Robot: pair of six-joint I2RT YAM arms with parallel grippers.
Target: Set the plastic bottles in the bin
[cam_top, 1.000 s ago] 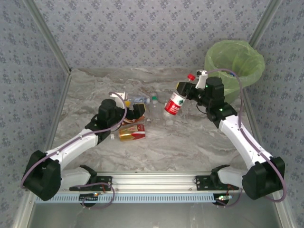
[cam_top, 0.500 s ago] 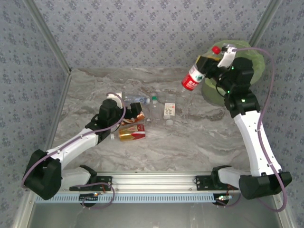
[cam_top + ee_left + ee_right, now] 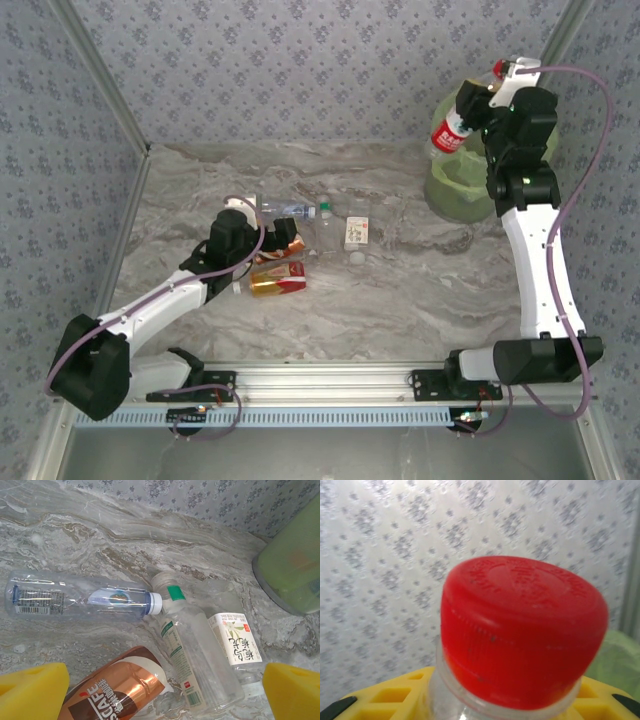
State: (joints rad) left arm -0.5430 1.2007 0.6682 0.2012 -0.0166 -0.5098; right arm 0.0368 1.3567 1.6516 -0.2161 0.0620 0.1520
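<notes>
Plastic bottles [image 3: 325, 232] lay clustered on the table [image 3: 400, 290], well left of the bin [image 3: 455, 190]. The left gripper [image 3: 287, 238] hung over them, jaws spread wide and holding nothing. The right gripper [image 3: 478, 100] had its jaws clamped on a red-capped bottle [image 3: 449, 132], tilted above the bin's left side.
</notes>
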